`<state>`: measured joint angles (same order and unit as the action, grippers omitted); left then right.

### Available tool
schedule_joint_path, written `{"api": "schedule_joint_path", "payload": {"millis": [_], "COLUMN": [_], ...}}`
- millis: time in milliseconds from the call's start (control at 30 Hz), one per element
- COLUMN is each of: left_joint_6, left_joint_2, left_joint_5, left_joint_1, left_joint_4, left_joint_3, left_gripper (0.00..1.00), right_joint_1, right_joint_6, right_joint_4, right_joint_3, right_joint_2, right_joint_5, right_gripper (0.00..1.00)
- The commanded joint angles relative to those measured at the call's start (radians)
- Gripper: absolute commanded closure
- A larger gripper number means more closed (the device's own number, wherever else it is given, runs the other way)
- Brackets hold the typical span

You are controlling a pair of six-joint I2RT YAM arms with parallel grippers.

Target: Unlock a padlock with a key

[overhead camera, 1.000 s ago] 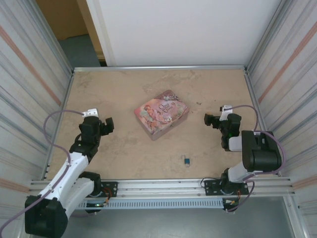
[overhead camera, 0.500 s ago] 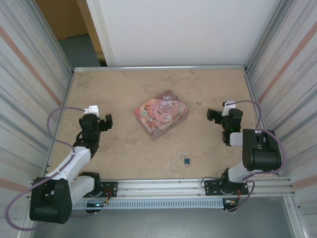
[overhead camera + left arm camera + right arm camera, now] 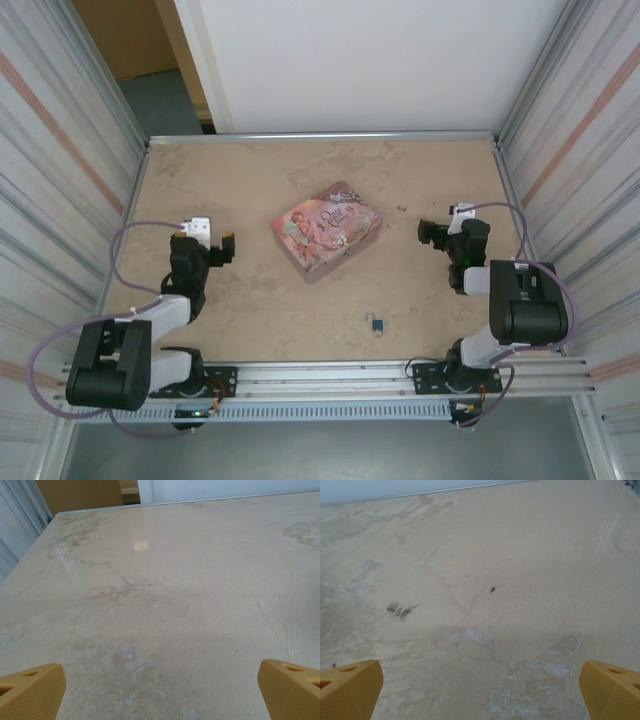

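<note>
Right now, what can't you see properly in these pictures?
The padlock, top view: too small to tell whether it is locked or whether a key is in it.
The pink tin, top view: the lid's picture and writing are too small to read.
The left gripper, left wrist view: the bottom edge cuts off all but its yellow fingertips.
The right gripper, right wrist view: cut off the same way.

One table [image 3: 250, 180] bears one tiny dark padlock [image 3: 377, 324] and one pink tin [image 3: 326, 230], with two grippers: left gripper [image 3: 222, 247], right gripper [image 3: 428, 236].
</note>
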<state>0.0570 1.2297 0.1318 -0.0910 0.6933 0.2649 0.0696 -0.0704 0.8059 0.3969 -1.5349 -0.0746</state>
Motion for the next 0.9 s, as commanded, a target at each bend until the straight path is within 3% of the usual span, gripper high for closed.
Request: {"api": "schedule_joint_path", "payload": {"millis": [0,400,533,733,800,867], "left_joint_6": [0.028,0.040,0.040,0.027,-0.003,0.000], "left_joint_2": [0.040,0.302,0.272,0.284,0.285,0.284], "left_joint_5": [-0.093,-0.130,-0.123,-0.139,-0.210,-0.206], "left_joint_1": [0.024,0.038,0.038,0.054,0.097,0.095], "left_joint_4": [0.170,0.594,0.471,0.091,0.105,0.104], "left_joint_3": [-0.014,-0.100,-0.059,0.151,0.145,0.146], "left_gripper": [0.01,0.01,0.01,0.01,0.01,0.01], "right_joint_1": [-0.007,-0.007,-0.008,-0.007,-0.007,-0.007], "right_joint_6": [-0.014,-0.014,-0.014,-0.014,-0.015,-0.014], "right_joint_4": [-0.009,-0.008,-0.009,-0.008,-0.009,-0.009], "right_joint_3": [0.010,0.011,0.010,0.010,0.010,0.010], "right_joint_2": [-0.005,-0.005,-0.005,-0.005,-0.005,-0.004], "right_joint_5": [0.018,0.018,0.018,0.018,0.018,0.019], "right_gripper": [0.01,0.01,0.01,0.01,0.01,0.01]}}
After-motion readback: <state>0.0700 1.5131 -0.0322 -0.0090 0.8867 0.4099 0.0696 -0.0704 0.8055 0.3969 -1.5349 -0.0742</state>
